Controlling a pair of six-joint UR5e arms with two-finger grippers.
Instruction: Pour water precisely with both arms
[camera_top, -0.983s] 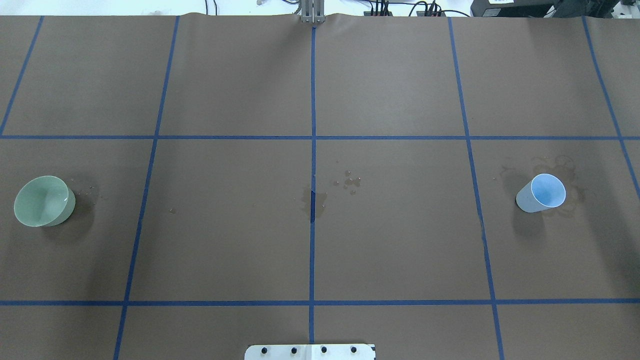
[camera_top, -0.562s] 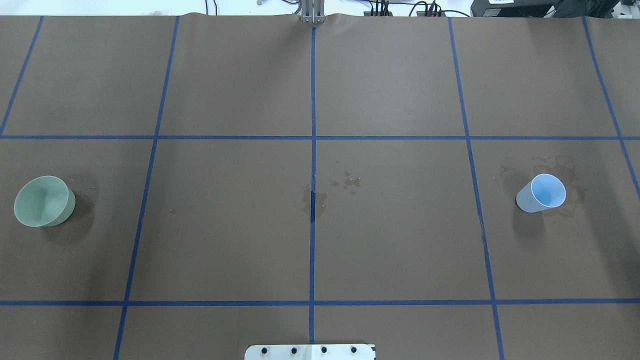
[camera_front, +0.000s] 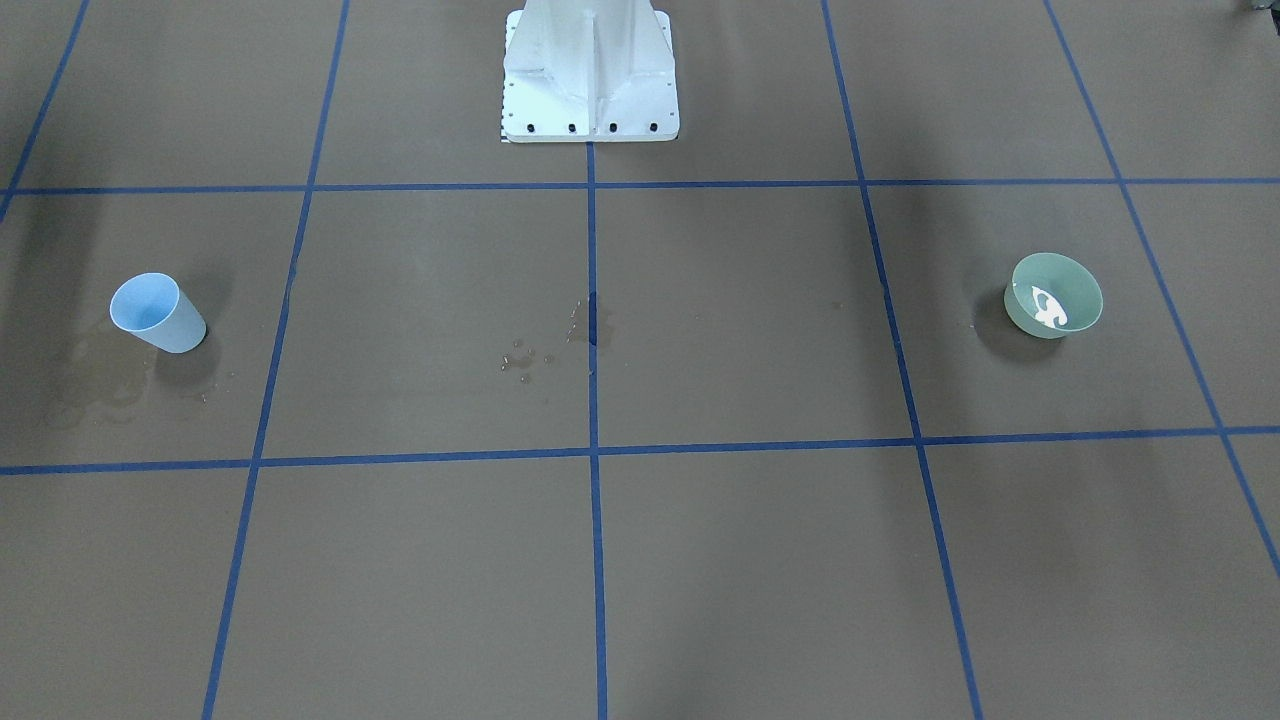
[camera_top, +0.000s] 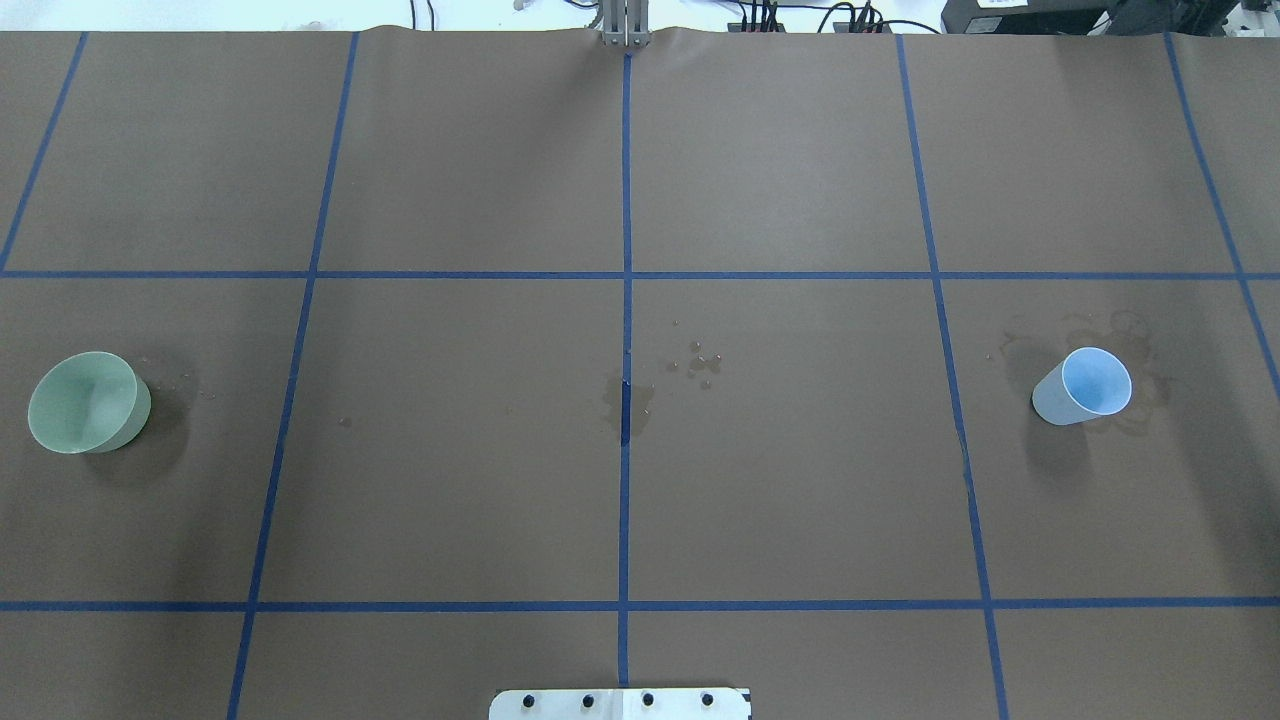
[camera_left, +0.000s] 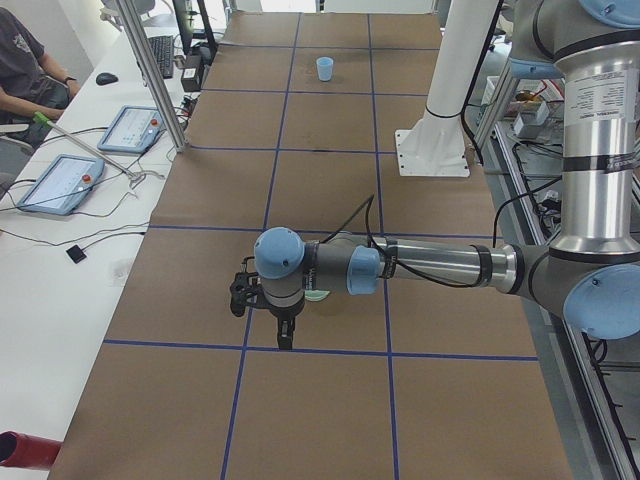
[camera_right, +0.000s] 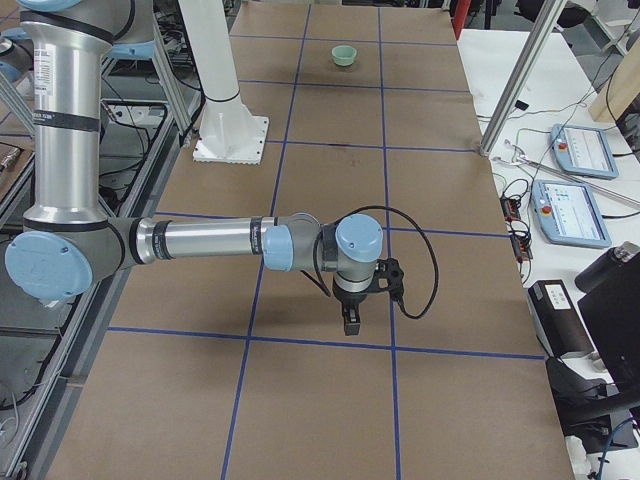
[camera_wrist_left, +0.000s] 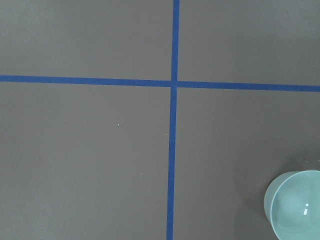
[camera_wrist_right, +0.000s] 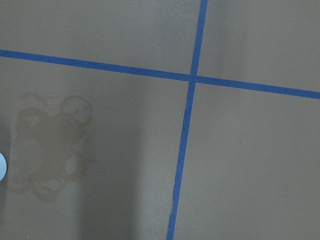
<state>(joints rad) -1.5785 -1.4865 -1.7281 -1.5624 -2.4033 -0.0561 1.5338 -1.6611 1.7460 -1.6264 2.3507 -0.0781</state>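
You've got the green bowl (camera_top: 85, 402) far left on the worktop (camera_top: 460, 480), water (camera_front: 1048, 305) glinting inside, tucked under the left arm (camera_left: 440, 265), the blue cup (camera_top: 1085, 386) far right nearer the right arm (camera_right: 200, 240), and I can't tell if either arm's jaws are apart or together.

Counter (camera_top: 460, 480) covered w/ matt brown paper-like sheet, rippled at far edge; blue tape (camera_top: 627, 200) grid smooth, faint sheen. Green bowl (camera_top: 85, 402) smooth & glossy, bright glint inside. Blue cup (camera_top: 1085, 385) smooth, thin-walled, matt, looks plastic. Water (camera_top: 700, 365) as shiny drops mid-counter; ring stains (camera_wrist_right: 50, 150) by cup dull, darker than sheet. Left arm (camera_left: 440, 265) & right arm (camera_right: 200, 240): satin silver metal tubes, smooth pale blue caps. Base (camera_front: 590, 70) white painted metal
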